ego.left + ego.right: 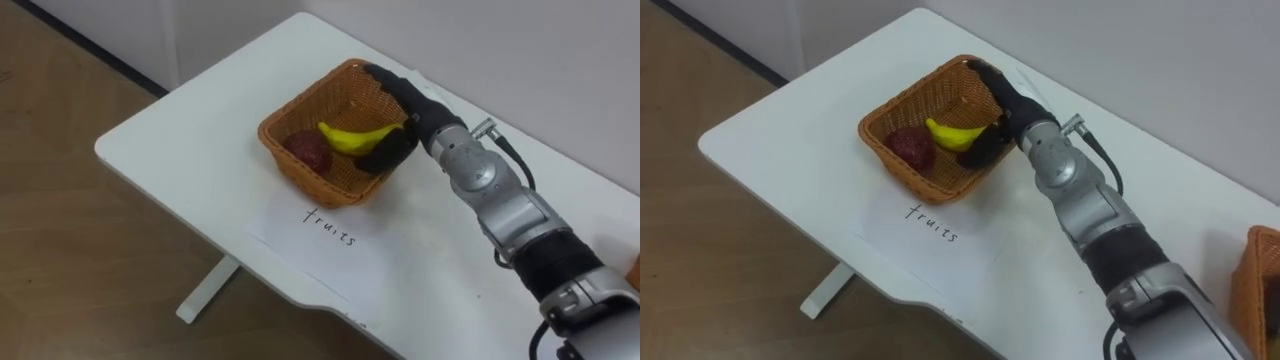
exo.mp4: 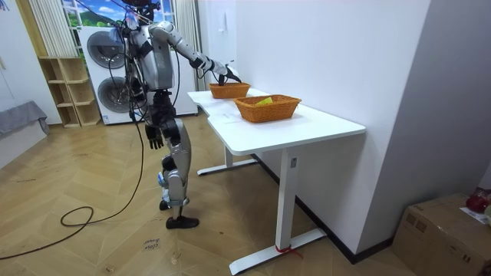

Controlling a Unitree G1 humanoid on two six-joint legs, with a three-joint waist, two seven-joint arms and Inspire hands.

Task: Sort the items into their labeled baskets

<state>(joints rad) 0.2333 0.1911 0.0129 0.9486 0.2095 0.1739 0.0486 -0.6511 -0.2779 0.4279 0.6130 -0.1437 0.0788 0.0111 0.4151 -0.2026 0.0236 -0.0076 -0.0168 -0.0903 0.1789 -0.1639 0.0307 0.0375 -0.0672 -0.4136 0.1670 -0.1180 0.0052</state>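
A wicker basket (image 1: 300,178) stands near the table's far left corner, with a yellow banana (image 1: 355,138) and a dark red fruit (image 1: 310,150) inside. My right hand (image 1: 405,108) reaches into it from the right. Its fingers stretch along the far rim and its thumb spreads below. The banana's right end lies in the gap between them, and the rest of it rests against the red fruit. In the room view I stand at the table's end with the right arm out over the far basket (image 2: 229,90). My left hand (image 2: 156,136) hangs at my side.
A sheet of paper (image 1: 330,225) with handwriting lies in front of the basket. A second wicker basket (image 1: 1258,272) sits at the right, the nearer one (image 2: 268,109) in the room view, with something yellow in it. The white table (image 1: 190,150) ends close to the left.
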